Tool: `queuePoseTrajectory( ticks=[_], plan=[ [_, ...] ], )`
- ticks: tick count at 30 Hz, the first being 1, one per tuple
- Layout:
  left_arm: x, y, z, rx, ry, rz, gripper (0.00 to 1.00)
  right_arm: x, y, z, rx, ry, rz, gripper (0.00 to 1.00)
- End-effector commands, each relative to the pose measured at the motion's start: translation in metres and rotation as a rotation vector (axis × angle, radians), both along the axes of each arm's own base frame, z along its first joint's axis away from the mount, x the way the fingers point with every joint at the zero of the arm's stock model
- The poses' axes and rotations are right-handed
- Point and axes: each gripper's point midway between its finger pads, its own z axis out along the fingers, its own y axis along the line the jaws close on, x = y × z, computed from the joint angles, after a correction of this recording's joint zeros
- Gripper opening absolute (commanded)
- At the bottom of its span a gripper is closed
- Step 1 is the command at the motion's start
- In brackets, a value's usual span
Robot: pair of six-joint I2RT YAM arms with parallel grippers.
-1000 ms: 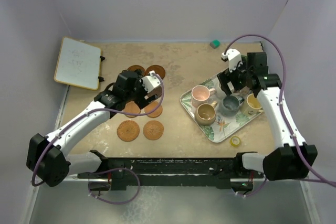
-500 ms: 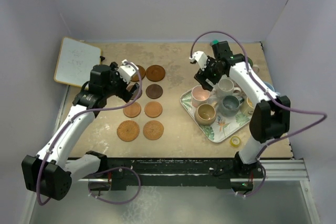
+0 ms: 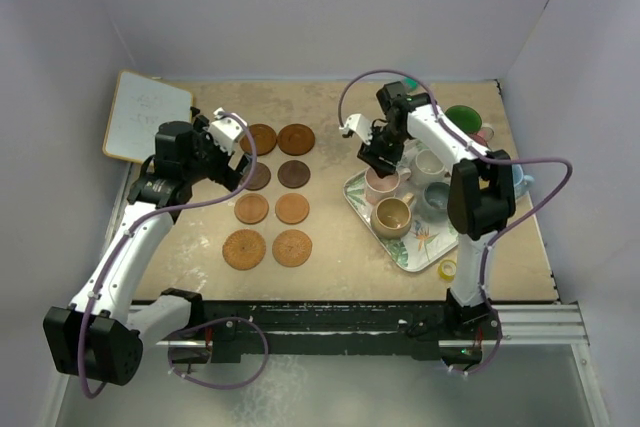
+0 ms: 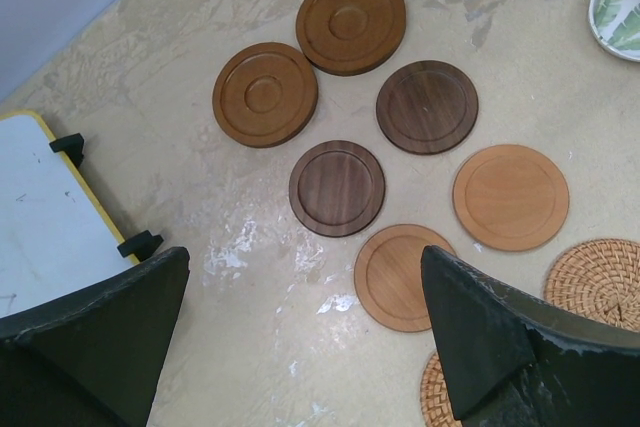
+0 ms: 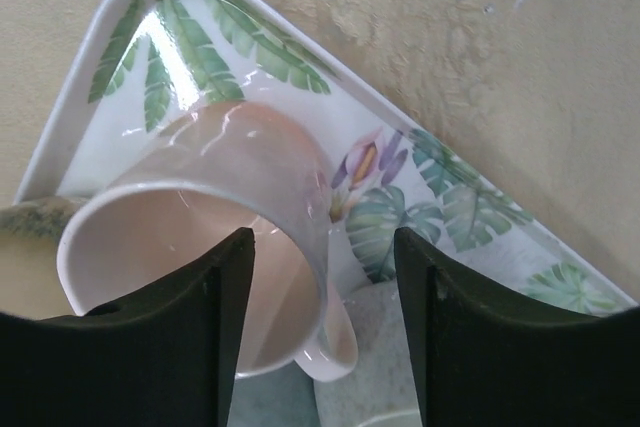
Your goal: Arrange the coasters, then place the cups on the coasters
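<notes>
**Inspector:** State of the right gripper, and what it is set on.

**Operator:** I have the right gripper (image 5: pixel 320 247) down over the pink cup (image 5: pixel 250 162), which sits in a corner of the leaf-patterned tray (image 5: pixel 190 42). One finger hangs inside the cup's mouth and the other outside it, with the wall beside the handle between them. The jaws stand partly apart. I see a gap on each side, so nothing is grasped. I judge the rim was chosen because the tan cup (image 3: pixel 391 215), just behind the gripper on the base side, crowds the cup's body.

**Inspector:** And the left?

**Operator:** The left gripper (image 4: pixel 300 257) is released and empty, jaws spread wide, above the desk (image 4: pixel 250 337). The coasters (image 4: pixel 337 188) lie flat just ahead of it in two rows of four, none overlapping. Six are wooden, and the two woven ones lie beside one finger. I take it this arm is parked to that side to keep the path from tray to coasters free.

**Inspector:** Progress?

**Operator:** The coasters look arranged. No cup stands on any coaster yet.

**Inspector:** Hazards?

**Operator:** In my judgement, a pinch on one wall lets the cup swing or slip. The tray is glossy, so the cup may slide against its neighbours.
</notes>
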Motion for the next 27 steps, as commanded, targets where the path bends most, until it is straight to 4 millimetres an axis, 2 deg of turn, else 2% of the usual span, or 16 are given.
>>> queuePoseTrajectory(
  ticks=[1, 8, 14, 20, 27],
  plan=[
    [-0.002, 0.000, 0.013, -0.041, -0.032, -0.005, 0.95, -0.004, 0.019, 0.008, 0.022, 0.015, 0.075, 0.57],
    [-0.004, 0.004, 0.011, -0.048, -0.022, -0.003, 0.95, -0.007, 0.035, -0.005, -0.003, 0.049, 0.119, 0.41],
    [-0.004, 0.004, 0.011, -0.048, -0.020, -0.005, 0.95, -0.005, 0.039, -0.004, -0.009, 0.046, 0.126, 0.22],
    [-0.001, 0.008, 0.012, -0.043, -0.027, 0.023, 0.96, -0.003, 0.038, 0.009, -0.001, 0.011, 0.109, 0.08],
    [0.009, 0.020, 0.018, -0.034, -0.052, 0.109, 0.99, -0.004, 0.039, 0.036, 0.028, -0.035, 0.058, 0.00]
  ],
)
